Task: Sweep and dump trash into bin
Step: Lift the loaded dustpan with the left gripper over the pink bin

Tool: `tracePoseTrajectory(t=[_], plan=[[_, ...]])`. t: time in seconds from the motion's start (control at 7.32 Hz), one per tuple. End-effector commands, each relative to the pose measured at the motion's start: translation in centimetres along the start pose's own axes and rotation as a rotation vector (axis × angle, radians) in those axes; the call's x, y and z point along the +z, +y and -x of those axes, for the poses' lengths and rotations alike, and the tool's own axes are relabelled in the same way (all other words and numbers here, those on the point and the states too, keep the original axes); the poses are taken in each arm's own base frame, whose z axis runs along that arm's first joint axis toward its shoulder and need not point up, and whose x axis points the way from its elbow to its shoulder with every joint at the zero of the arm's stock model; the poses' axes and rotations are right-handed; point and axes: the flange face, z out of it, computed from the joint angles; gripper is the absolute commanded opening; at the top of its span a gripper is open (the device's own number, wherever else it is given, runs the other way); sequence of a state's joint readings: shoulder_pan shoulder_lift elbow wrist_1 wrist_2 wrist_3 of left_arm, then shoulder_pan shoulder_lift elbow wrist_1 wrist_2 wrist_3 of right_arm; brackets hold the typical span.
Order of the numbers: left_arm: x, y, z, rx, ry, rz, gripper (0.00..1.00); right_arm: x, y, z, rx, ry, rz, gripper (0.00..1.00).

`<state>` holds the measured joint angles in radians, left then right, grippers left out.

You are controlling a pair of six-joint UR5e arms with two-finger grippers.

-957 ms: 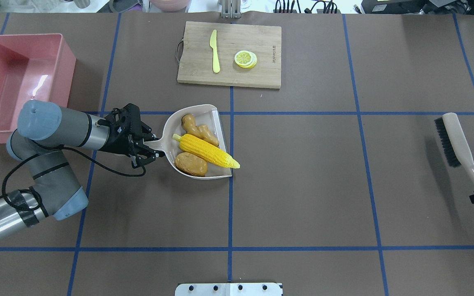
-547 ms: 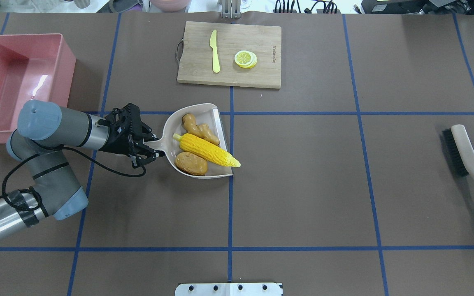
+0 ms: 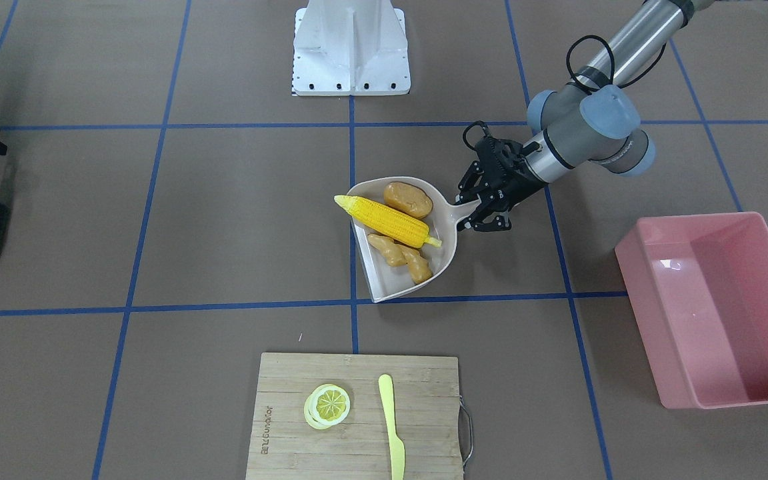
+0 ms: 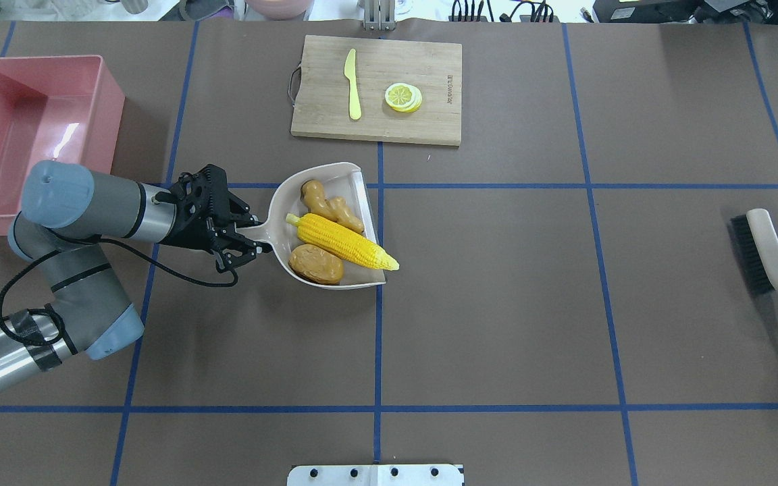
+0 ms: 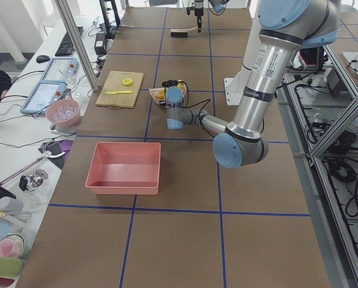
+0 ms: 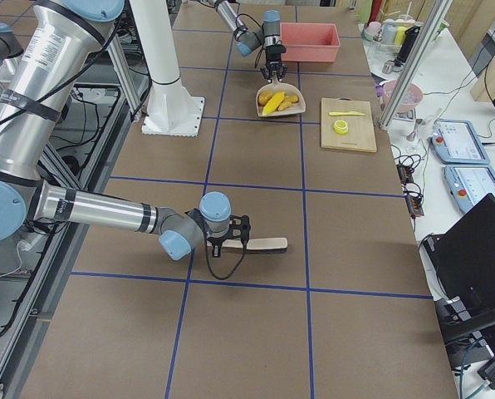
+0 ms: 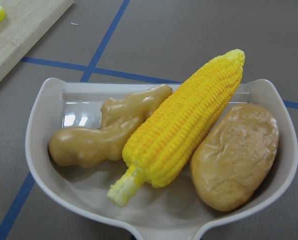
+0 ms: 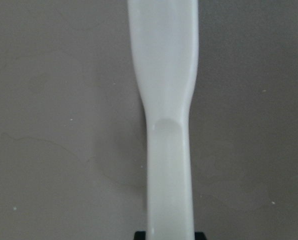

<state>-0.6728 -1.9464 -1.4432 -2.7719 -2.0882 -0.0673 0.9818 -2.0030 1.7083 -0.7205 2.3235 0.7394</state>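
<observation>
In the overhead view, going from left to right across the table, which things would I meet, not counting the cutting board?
Pink bin, left tool, dustpan holding the trash, brush.

Light was bright and even, falling from above, and shadows on the table (image 4: 497, 304) were soft and short. A white glare streak lay on the floor of the bin (image 4: 68, 138). Small square highlights shone on the dustpan (image 7: 71, 120) in the left wrist view, which was sharp close up. The right wrist view was soft, with the brush handle (image 8: 164, 100) washed out pale. Both side views stretched things near their edges.
</observation>
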Motion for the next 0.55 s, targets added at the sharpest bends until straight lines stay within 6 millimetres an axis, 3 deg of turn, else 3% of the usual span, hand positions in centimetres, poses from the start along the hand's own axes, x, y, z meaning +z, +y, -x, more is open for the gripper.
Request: tracePoseTrajectory(t=[0.0, 0.27, 0.41], plan=[[-1.6, -0.6, 1.1, 0.012, -0.032, -0.02, 0.0, -0.7, -0.3, -0.3, 0.013, -0.005, -0.017, 1.0], [-2.7, -1.0, 3.7, -0.023, -0.227, -0.041, 0.0, -2.4, -1.4, -0.4, 0.047, -0.024, -0.053, 1.0], [-3.0, -0.9, 4.0, -0.176, -0.236, -0.062, 0.0, -3.2, -2.3, -0.2, 0.057, -0.051, -0.062, 1.0]])
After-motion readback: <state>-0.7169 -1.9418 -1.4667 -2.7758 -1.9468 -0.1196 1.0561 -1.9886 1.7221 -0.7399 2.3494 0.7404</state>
